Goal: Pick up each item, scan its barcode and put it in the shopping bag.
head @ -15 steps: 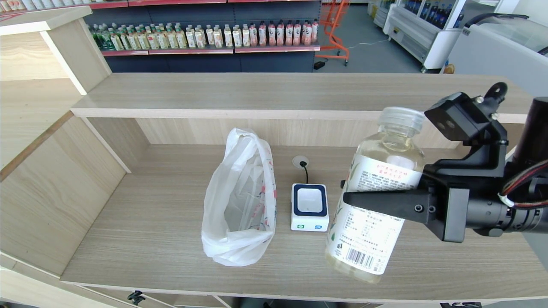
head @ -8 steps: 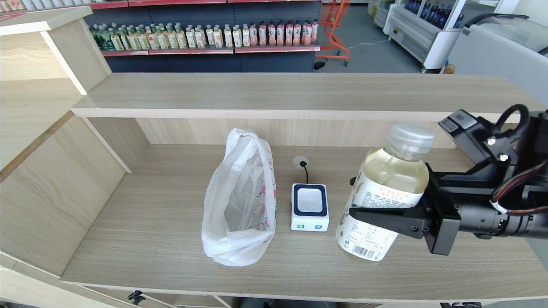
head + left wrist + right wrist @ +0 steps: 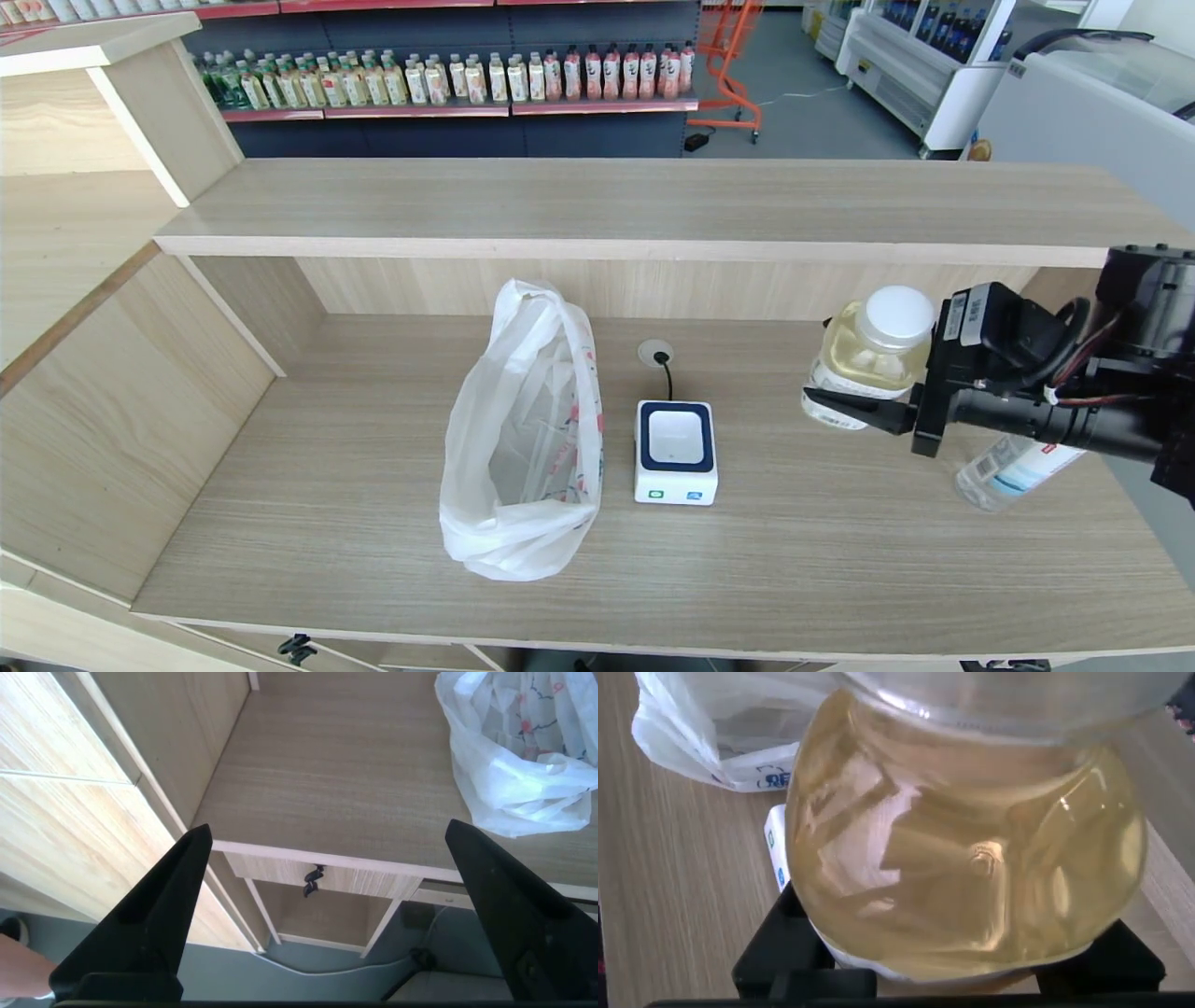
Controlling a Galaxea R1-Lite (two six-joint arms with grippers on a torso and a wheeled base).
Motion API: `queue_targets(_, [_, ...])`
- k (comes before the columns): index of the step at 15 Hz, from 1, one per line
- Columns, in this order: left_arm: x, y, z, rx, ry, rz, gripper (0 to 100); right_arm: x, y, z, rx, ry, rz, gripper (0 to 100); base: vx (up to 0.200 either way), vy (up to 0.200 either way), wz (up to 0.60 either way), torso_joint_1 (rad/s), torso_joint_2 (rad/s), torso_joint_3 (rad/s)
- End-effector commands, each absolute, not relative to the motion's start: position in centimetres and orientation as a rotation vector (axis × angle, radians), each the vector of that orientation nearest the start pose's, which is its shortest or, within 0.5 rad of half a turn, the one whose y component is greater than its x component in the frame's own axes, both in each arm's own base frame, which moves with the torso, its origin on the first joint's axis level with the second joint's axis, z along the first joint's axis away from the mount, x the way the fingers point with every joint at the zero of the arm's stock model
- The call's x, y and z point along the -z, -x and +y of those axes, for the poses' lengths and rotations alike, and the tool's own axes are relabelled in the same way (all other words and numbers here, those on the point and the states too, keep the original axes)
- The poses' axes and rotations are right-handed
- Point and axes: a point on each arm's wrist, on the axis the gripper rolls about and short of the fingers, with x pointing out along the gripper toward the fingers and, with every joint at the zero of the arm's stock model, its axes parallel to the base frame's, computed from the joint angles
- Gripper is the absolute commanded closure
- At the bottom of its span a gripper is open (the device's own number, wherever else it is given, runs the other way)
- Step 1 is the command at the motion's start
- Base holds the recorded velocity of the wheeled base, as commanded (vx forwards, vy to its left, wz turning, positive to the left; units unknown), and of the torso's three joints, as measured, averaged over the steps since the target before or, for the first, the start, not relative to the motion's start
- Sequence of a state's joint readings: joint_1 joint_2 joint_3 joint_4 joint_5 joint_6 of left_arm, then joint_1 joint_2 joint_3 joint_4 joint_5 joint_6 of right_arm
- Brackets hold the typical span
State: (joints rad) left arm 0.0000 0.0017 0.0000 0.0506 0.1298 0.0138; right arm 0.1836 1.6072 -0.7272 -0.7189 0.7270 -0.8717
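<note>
A bottle of pale yellow tea (image 3: 868,359) with a white cap and a white label is held upright over the right of the wooden counter (image 3: 803,551). My right gripper (image 3: 840,369) is shut on its body from the right. In the right wrist view the tea bottle (image 3: 962,840) is very close. A white plastic shopping bag (image 3: 523,439) stands open mid-counter. The white and blue barcode scanner (image 3: 675,451) sits just right of it. My left gripper (image 3: 329,835) is open and empty, above the counter's front edge, near the shopping bag (image 3: 523,756).
A clear bottle (image 3: 1013,467) lies on the counter under my right arm. A raised wooden ledge (image 3: 597,201) runs along the back and a side wall (image 3: 121,411) closes the left. The scanner's cable (image 3: 665,373) goes into a hole behind it.
My right arm has lowered and drawn back to the right with the tea bottle, which went from tilted to upright. The clear bottle under the arm has come into sight.
</note>
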Motion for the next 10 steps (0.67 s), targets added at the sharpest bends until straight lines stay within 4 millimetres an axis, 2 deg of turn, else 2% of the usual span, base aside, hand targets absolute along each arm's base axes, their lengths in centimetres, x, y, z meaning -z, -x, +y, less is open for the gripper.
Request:
queue_targets(1, [-7.0, 2.3, 0.3, -0.130, -0.017, 0.053, 0, -19.2, -28.0, 6.6, -0.915, 0.789, -0.246, 100, 0.000, 0.000, 0.00, 0.000, 0.00, 0.000])
queue_targets(4, [-7.0, 2.3, 0.3, -0.130, -0.017, 0.053, 0, -19.3, -28.2, 6.5, -0.881, 0.884, -0.280, 100, 0.000, 0.000, 0.00, 0.000, 0.00, 0.000])
queue_targets(10, [-7.0, 2.3, 0.3, -0.130, -0.017, 0.053, 0, -20.3, -27.7, 6.3, -0.791, 0.932, -0.285, 100, 0.000, 0.000, 0.00, 0.000, 0.00, 0.000])
